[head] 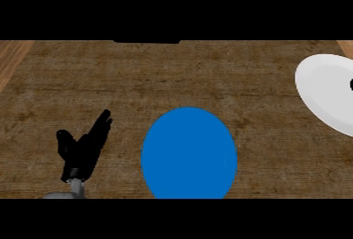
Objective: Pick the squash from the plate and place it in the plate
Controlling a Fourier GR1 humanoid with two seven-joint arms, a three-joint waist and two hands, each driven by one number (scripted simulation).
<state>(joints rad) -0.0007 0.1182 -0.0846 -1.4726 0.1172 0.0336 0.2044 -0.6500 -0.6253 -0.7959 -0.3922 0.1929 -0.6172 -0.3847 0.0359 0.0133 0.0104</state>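
A blue plate (189, 154) lies on the brown counter near the view's lower middle, with nothing on it. A white plate (325, 93) sits at the right edge, partly cut off by the view's border. A small dark spot shows at its right rim, the edge of the squash. Only a sliver of the squash is visible. My left hand (81, 149) stands at the lower left, fingers straight and pointing up, to the left of the blue plate and apart from it. My right hand shows nowhere.
A dark object (146, 41) sits at the counter's far edge, top centre. Lighter wood strips (12, 58) run along the counter's left and right corners.
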